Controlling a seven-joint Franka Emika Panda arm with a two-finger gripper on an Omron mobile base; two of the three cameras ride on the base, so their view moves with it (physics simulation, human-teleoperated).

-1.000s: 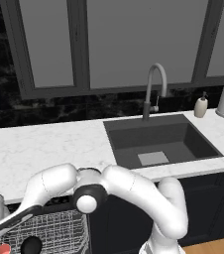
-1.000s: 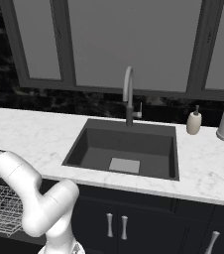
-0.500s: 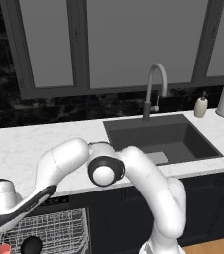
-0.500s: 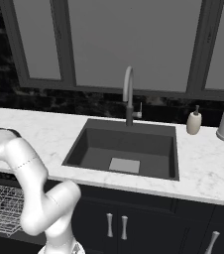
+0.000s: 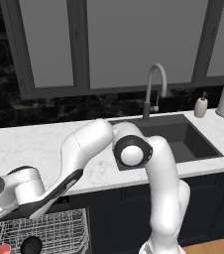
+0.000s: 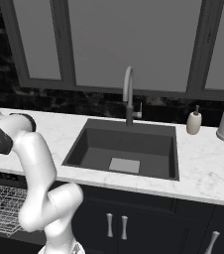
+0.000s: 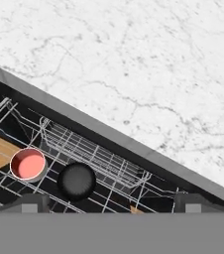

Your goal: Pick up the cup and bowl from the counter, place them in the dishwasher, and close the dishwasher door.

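Released end effector hangs over the dishwasher rack, cup just beside bowl.

Dishwasher rack contents: one cup, one bowl at its 3 o'clock.

Soap bottle: no label readable (too small to tell).
Dishwasher: small panel markings, unreadable.
Counter: only veining.
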